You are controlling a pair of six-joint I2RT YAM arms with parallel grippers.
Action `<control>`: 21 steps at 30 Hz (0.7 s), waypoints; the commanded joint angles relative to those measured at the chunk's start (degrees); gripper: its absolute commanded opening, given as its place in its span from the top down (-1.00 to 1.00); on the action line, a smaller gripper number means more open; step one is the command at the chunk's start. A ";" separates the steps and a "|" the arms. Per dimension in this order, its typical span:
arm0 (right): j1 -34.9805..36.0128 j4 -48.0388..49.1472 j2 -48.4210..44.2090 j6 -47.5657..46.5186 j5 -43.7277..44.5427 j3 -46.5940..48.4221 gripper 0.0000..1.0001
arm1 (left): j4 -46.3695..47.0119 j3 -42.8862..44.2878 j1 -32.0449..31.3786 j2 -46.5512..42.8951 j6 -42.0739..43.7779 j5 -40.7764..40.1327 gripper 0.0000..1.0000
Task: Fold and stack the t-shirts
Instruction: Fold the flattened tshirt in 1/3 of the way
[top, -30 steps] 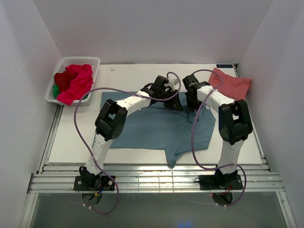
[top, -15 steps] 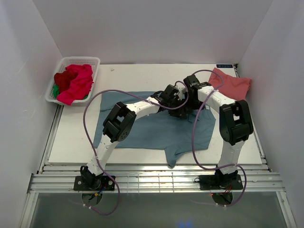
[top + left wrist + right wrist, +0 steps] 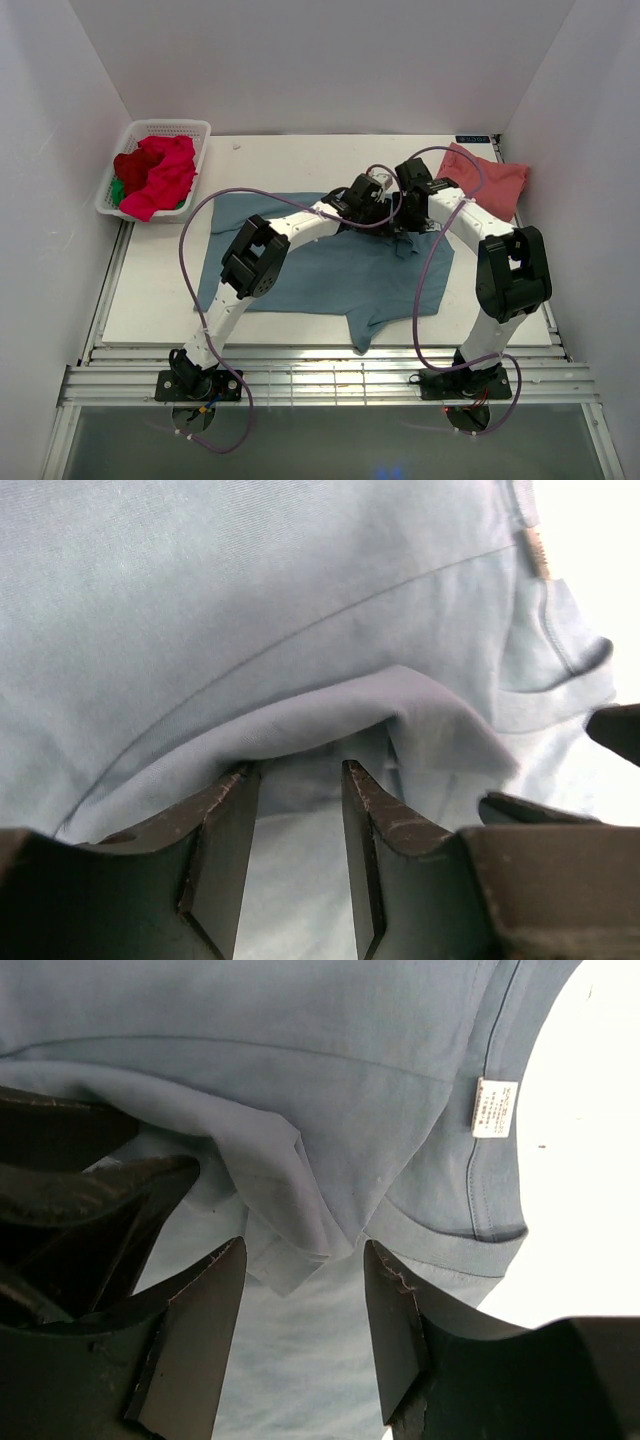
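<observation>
Both arms reach in over the teal shirt [image 3: 320, 270], which lies spread at the centre of the table [image 3: 280, 160]; the claws nearly meet at its 1 o'clock corner; left claw [image 3: 295, 775] narrowly parted, a raised fold lying across its tips, grip not confirmed; right claw [image 3: 303, 1250] wider apart, straddling a folded corner, not closed on it; versus a second ago, left claw has swung right, right elbow has moved out toward 3 o'clock, corner now bunched; pink shirt [image 3: 490, 180] at 2 o'clock.
</observation>
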 commanded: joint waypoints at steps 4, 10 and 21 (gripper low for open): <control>-0.76 1.40 -3.06 1.22 -1.59 -1.92 -0.15 | -2.32 3.68 -1.50 0.75 2.51 -4.18 0.00; -1.55 2.01 -4.11 1.31 -2.04 -3.14 -0.15 | -4.08 4.13 -3.35 1.02 3.83 -6.81 -0.01; -2.69 3.24 -7.10 1.93 -2.30 -6.31 -0.17 | -7.16 3.07 -6.07 0.23 6.29 -14.73 0.33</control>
